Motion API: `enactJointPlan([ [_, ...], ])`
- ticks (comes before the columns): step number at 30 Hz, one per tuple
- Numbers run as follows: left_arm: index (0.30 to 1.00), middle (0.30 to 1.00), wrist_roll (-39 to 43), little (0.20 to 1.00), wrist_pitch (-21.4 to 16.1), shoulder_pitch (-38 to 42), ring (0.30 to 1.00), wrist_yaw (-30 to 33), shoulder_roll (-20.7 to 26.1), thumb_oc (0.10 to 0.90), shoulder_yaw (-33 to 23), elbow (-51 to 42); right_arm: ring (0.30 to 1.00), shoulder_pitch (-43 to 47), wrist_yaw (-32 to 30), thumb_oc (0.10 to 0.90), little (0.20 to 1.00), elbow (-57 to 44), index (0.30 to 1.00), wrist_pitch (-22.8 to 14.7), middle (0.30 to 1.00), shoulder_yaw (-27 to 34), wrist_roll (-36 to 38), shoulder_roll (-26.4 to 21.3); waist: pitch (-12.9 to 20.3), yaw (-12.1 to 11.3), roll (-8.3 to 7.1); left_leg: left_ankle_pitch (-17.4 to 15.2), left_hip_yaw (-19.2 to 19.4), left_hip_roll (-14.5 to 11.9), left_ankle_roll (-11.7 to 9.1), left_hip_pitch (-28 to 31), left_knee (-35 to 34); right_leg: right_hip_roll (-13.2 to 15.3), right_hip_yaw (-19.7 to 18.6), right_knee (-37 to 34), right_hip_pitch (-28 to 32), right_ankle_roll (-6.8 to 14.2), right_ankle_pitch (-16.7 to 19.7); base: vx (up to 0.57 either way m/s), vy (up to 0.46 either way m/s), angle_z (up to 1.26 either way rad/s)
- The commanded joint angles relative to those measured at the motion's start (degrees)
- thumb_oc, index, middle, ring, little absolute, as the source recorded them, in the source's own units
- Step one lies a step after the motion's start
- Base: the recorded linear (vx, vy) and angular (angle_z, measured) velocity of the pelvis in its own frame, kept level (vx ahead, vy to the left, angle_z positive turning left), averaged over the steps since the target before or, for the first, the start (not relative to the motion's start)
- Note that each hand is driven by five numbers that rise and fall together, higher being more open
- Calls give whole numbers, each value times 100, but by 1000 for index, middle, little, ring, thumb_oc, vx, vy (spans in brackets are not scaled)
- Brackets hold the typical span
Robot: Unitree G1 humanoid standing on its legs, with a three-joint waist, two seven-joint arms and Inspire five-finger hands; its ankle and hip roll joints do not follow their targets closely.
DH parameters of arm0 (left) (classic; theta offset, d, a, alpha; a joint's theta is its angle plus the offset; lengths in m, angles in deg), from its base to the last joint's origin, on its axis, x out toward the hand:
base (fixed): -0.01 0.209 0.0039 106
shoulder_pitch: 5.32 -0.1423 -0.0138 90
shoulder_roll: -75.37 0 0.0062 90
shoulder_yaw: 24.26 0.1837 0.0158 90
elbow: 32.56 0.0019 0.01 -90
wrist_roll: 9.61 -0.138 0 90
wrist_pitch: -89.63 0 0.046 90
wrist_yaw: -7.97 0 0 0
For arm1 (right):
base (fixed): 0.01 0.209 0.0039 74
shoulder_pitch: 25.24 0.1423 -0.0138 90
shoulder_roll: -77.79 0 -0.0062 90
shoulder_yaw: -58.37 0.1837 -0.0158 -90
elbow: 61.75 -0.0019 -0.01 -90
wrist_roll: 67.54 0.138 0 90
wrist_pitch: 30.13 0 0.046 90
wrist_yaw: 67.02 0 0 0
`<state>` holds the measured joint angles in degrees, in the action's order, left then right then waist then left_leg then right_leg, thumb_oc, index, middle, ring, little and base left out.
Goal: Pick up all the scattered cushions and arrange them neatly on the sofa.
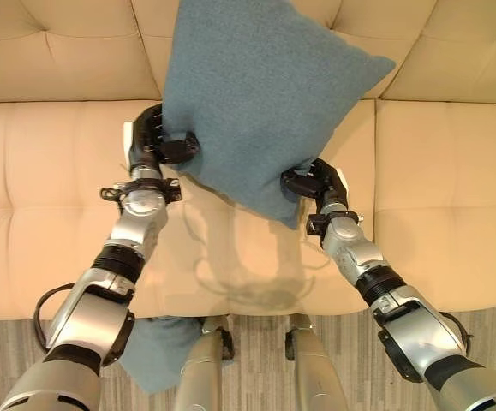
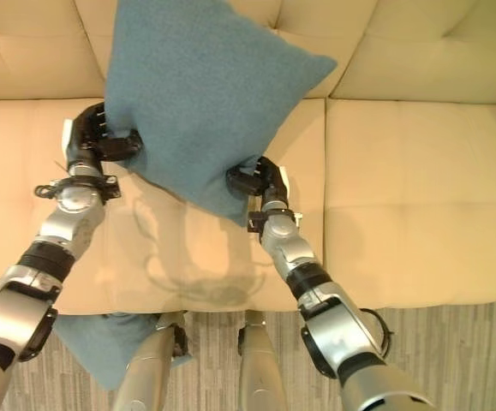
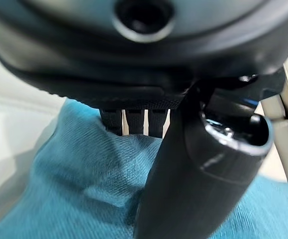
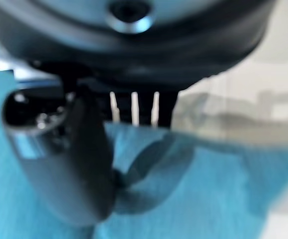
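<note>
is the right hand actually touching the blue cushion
Touching. In the right wrist view the right hand has its thumb pressed onto the blue cushion, pinching the fabric against the fingers; the left eye view shows it gripping the cushion's lower corner.

Bright, even light; soft shadow on the sofa (image 1: 230, 282); both wrist views blurred up close

Two blue cushions: one (image 1: 256, 94) at upper centre, one (image 1: 158, 347) at the bottom left edge; one cream sofa (image 1: 445, 197)
</note>
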<state>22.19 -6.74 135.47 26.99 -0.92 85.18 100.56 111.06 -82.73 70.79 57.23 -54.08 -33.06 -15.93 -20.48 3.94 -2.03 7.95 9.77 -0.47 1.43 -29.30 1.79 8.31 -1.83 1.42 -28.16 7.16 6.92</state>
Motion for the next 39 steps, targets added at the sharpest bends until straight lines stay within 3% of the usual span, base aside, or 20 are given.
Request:
enactJointPlan([
  [1,300,300,-149,300,-501,-34,300,-775,-359,400,312,-748,300,-141,795,400,300,-912,300,-511,300,27,-230,395,519,-55,-79,-1259,-305,86,-237,8,971,174,364,-6,273,123,-287,9,-43,-6],
  [8,300,300,-238,300,-533,-1079,300,-814,-609,400,17,-1766,300,-1186,906,400,300,-1884,300,-537,300,313,-726,320,625,-25,-20,-1246,-294,92,-233,567,698,174,458,-109,759,102,-357,21,-44,-8],
  [9,300,300,-403,300,-518,-1631,300,-909,-716,400,-63,-2196,300,-1660,1004,400,300,-2313,300,-520,300,446,-1029,170,693,-24,3,-1239,-316,82,-233,840,566,145,498,-143,1012,98,-424,60,-66,-3],
  [14,300,300,-616,300,-423,-2623,300,-1128,-942,400,-183,-2796,300,-2543,1186,400,300,-2846,300,-479,300,791,-1438,93,892,2,59,-1195,-344,41,-225,1318,321,104,601,-198,1464,74,-545,59,-87,4],
  [21,300,300,-612,300,-202,-4231,300,-1448,-1107,400,-501,-3504,300,-4012,1274,400,300,-3405,300,-415,300,1532,-2142,-119,1246,59,228,-1033,-496,-229,-317,2160,-75,-129,691,195,2086,-90,-1076,31,-148,10],
  [26,300,300,-593,300,-72,-4742,300,-1600,-1139,400,-544,-3596,300,-4491,1315,400,300,-3494,300,-420,300,1713,-2171,-91,1351,95,240,-946,-569,-426,-436,2355,-66,-337,644,215,2403,-239,-1287,-21,-195,11],
  [28,300,300,-596,300,-4,-4934,300,-1686,-1211,400,-517,-3606,300,-4704,1329,400,300,-3494,300,-458,300,1746,-2196,-137,1363,113,182,-942,-661,-579,-505,2358,237,-530,614,132,2637,-404,-1406,-95,-238,13],
  [31,300,300,-589,300,13,-4997,300,-1715,-1235,400,-498,-3618,300,-4764,1334,400,300,-3513,300,-447,300,1760,-2230,-179,1375,105,148,-962,-726,-575,-507,2363,379,-566,610,124,2722,-439,-1409,-55,-86,8],
  [33,300,300,-578,300,8,-5005,300,-1712,-1269,400,-490,-3623,300,-4784,1329,400,300,-3520,300,-448,300,1759,-2228,-182,1347,93,130,-1000,-840,-493,-512,2329,503,-568,587,135,2725,-455,-1394,-93,-64,-2],
  [34,300,300,-590,300,-18,-5025,300,-1752,-1310,400,-470,-3665,300,-4791,1347,400,300,-3560,300,-453,300,1784,-2219,-229,1336,67,92,-1203,-1113,-171,-470,2328,670,-560,529,126,2724,-475,-1356,-86,-31,-3],
  [36,300,300,-582,300,-15,-5015,300,-1763,-1323,400,-441,-3674,300,-4843,1364,400,300,-3580,300,-455,300,1802,-2213,-217,1356,109,71,-1319,-1092,-57,-428,2344,761,-546,562,112,2749,-466,-1340,-79,-13,0],
  [37,300,300,-546,300,-24,-5008,300,-1784,-1341,400,-421,-3654,300,-4873,1352,400,300,-3573,300,-447,300,1838,-2204,-190,1390,160,47,-1458,-903,87,-330,2340,931,-518,555,76,2722,-456,-1288,-83,33,8],
  [39,300,300,-542,300,-21,-4962,300,-1766,-1309,400,-418,-3635,300,-4843,1301,400,300,-3550,300,-455,300,1871,-2170,-137,1402,166,62,-1511,-897,345,-282,2240,965,-556,520,44,2620,-450,-1221,-91,69,5],
])
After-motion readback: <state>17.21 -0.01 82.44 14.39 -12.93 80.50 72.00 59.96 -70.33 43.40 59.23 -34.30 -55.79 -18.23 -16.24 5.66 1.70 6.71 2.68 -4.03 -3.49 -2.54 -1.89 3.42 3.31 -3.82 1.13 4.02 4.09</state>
